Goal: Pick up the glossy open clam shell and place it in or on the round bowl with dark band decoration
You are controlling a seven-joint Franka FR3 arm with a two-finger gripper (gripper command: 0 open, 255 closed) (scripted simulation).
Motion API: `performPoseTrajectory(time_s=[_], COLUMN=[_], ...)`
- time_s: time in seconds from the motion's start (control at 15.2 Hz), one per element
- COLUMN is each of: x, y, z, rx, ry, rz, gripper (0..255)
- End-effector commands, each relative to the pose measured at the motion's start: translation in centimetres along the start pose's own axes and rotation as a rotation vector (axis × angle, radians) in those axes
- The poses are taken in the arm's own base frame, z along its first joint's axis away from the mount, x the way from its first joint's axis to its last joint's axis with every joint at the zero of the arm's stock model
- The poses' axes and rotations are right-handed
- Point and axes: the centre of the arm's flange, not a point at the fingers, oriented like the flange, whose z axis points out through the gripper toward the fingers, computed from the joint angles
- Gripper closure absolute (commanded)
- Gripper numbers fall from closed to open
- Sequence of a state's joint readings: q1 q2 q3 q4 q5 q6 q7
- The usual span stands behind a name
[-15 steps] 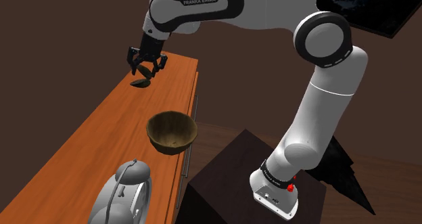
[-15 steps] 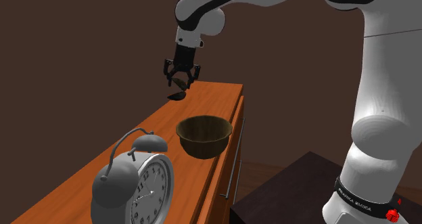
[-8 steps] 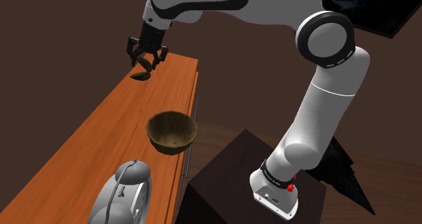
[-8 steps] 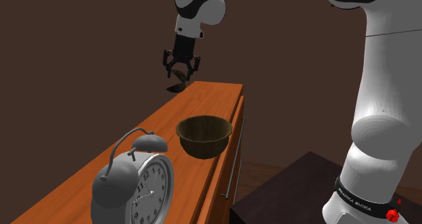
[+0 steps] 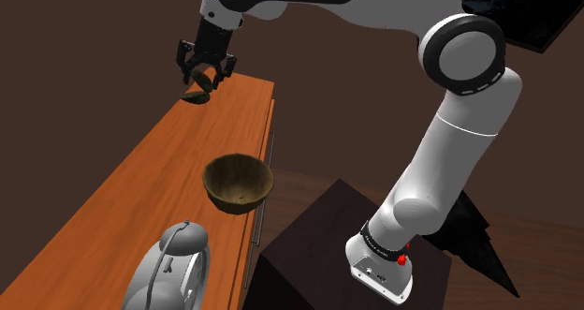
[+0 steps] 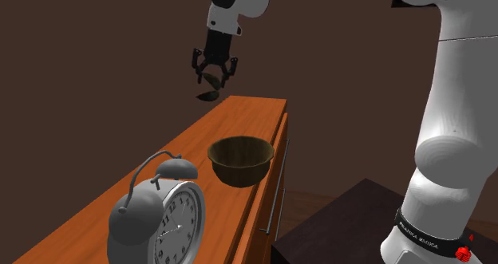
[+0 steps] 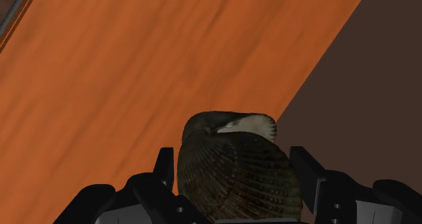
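As your pincer (image 5: 199,81) grips the ribbed clam shell (image 7: 233,172) above the bench (image 5: 140,177), the shell's lower edge — down between the fingers (image 7: 164,167) — is cut off.

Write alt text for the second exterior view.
The black gripper holds a dark clam shell in the air at the far end of an orange wooden cabinet top. Nearer the camera, a brown bowl and a grey alarm clock stand on it.

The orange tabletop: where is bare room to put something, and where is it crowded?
The widest bare stretch of the tabletop lies between the bowl and the far end, below the gripper holding the clam shell. A bare strip runs beside the bowl on the shoulder view's left. It is tight between bowl and alarm clock.
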State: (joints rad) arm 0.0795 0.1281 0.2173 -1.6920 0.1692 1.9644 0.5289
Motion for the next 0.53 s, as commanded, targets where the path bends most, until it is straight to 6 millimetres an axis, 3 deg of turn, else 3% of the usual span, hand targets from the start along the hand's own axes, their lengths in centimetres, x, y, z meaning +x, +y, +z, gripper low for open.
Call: performPoseTrajectory(time_s=[0.0,0.46], x=[-2.3,-11.5], y=[0.2,0.9], z=[-0.5,-1.3], rx=[0.0,0.0], ry=[0.0,0.0], rz=[0.0,0.0], gripper=[255,255])
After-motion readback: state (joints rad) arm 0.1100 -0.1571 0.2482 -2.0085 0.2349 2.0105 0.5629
